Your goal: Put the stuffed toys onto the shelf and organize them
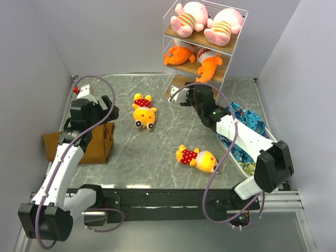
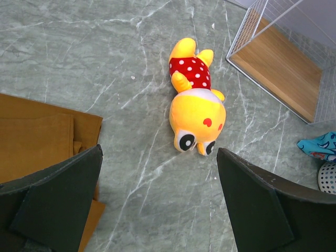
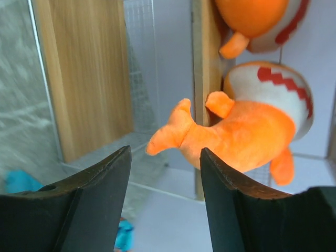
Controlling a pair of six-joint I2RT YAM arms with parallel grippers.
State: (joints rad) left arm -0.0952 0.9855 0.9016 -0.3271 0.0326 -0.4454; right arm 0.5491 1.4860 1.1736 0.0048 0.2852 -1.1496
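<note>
Right wrist view: the right gripper (image 3: 164, 152) is released, jaws apart, with a fish's (image 3: 247, 131) tail just past its tips at 12 o'clock. That fish lies on the shelf's (image 3: 86, 79) middle board beside a second fish (image 3: 257, 21). Pink toys (image 1: 190, 16) fill the top board. The left gripper (image 2: 159, 150) gapes empty, a yellow toy (image 2: 197, 113) at its 3 o'clock. Another yellow toy (image 1: 198, 157) lies on the table (image 1: 157, 157), at the shelf's 6 o'clock.

left arm (image 1: 63, 157): bent, reaching forward | left gripper (image 2: 157, 157): pointing slightly down, jaws wide apart, empty | right arm (image 1: 244, 134): stretched forward-left | right gripper (image 3: 164, 152): level, jaws parted, empty
</note>
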